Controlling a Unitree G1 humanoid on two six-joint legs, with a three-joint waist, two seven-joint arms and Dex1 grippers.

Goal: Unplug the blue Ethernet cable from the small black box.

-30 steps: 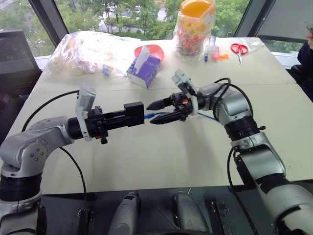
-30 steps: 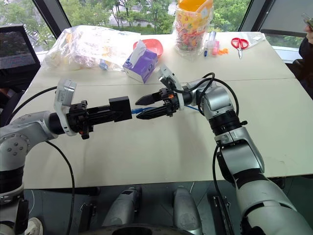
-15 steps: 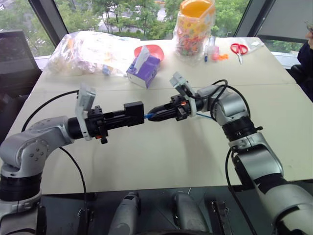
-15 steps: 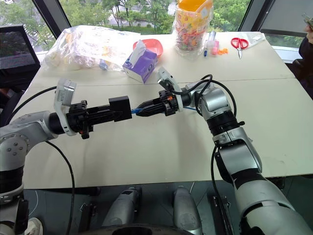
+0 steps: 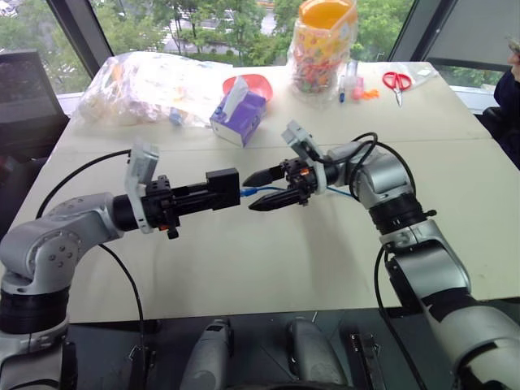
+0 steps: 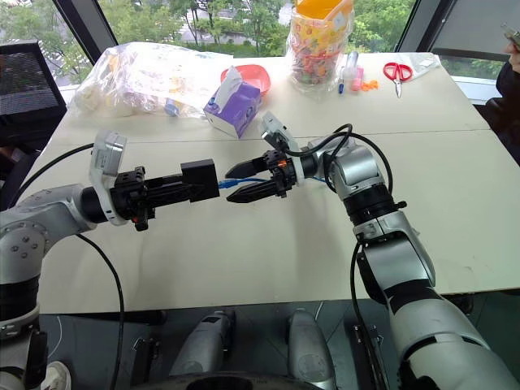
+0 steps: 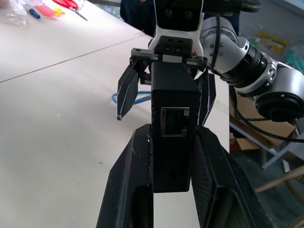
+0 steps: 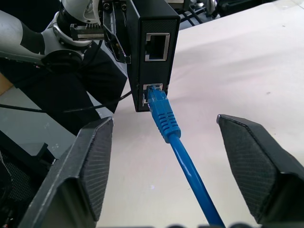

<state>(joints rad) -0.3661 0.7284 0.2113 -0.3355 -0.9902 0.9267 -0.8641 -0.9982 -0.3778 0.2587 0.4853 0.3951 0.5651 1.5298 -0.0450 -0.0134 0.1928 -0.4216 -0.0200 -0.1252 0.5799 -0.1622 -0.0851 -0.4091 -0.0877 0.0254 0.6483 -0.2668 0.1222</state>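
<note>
Our left hand [image 5: 213,192] pinches the small black box [image 5: 223,188] above the counter [image 5: 268,260]. The blue Ethernet cable [image 8: 178,145] sits plugged in the box's lower port, running between our right hand's [image 5: 264,188] spread fingers [image 8: 249,164]. Beyond both hands: plastic bag [image 5: 146,85], purple tissue box [image 5: 240,114], candy jar [image 5: 325,45], scissors [image 5: 397,83].

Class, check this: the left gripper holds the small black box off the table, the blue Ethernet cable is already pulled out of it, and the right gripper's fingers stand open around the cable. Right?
Not quite. The blue Ethernet cable is still plugged into the small black box, as the right wrist view shows. The rest holds: left gripper grips it, right gripper open around the cable.
</note>
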